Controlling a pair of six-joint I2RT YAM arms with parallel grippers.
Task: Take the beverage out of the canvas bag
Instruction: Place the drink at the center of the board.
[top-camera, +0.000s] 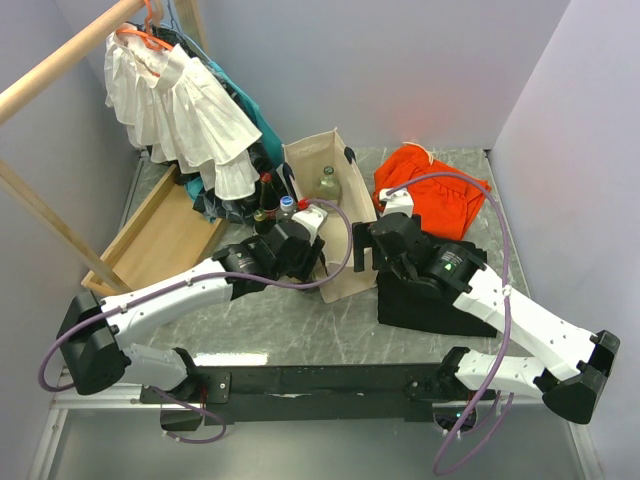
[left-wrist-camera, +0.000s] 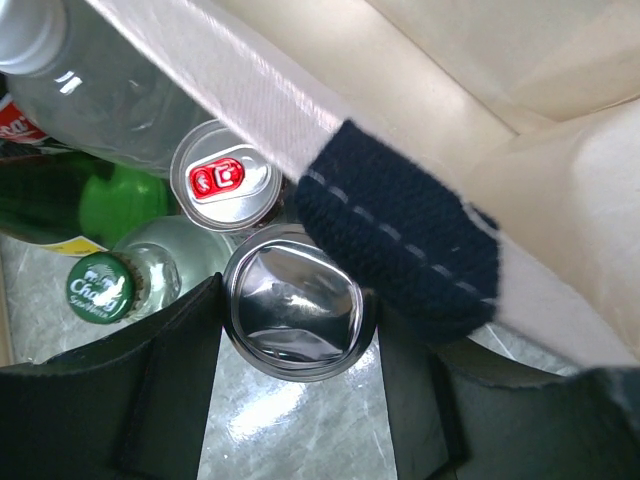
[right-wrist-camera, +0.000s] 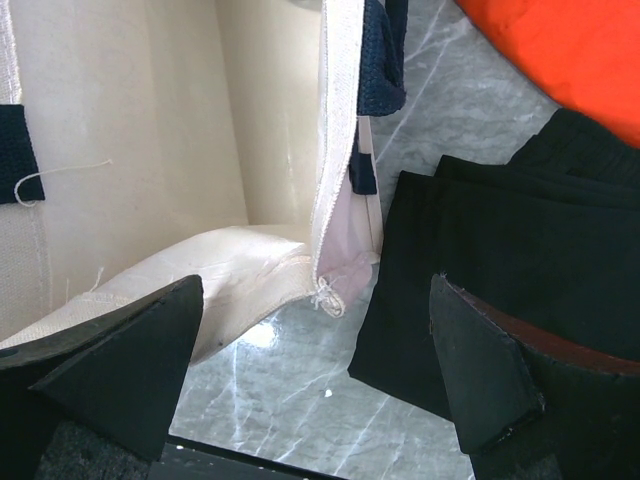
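The beige canvas bag (top-camera: 318, 160) stands open at the table's middle, with a clear glass bottle (top-camera: 328, 183) inside it. In the left wrist view my left gripper (left-wrist-camera: 295, 350) is shut on a silver beverage can (left-wrist-camera: 293, 315), seen end-on, just outside the bag's wall (left-wrist-camera: 250, 80) and partly under a black strap handle (left-wrist-camera: 400, 235). From above, the left gripper (top-camera: 295, 238) sits against the bag's left side. My right gripper (right-wrist-camera: 315, 380) stands open over the table at the bag's near right corner (right-wrist-camera: 250, 265), holding nothing. It is also visible from above (top-camera: 365, 245).
Beside the held can stand a can with a red tab (left-wrist-camera: 222, 185), a green-capped glass bottle (left-wrist-camera: 100, 287), a green bottle (left-wrist-camera: 60, 205) and a clear plastic bottle (left-wrist-camera: 90, 80). An orange cloth (top-camera: 435, 185), a folded black cloth (top-camera: 430, 300), a wooden tray (top-camera: 165, 235) and hanging clothes (top-camera: 190, 100) surround the bag.
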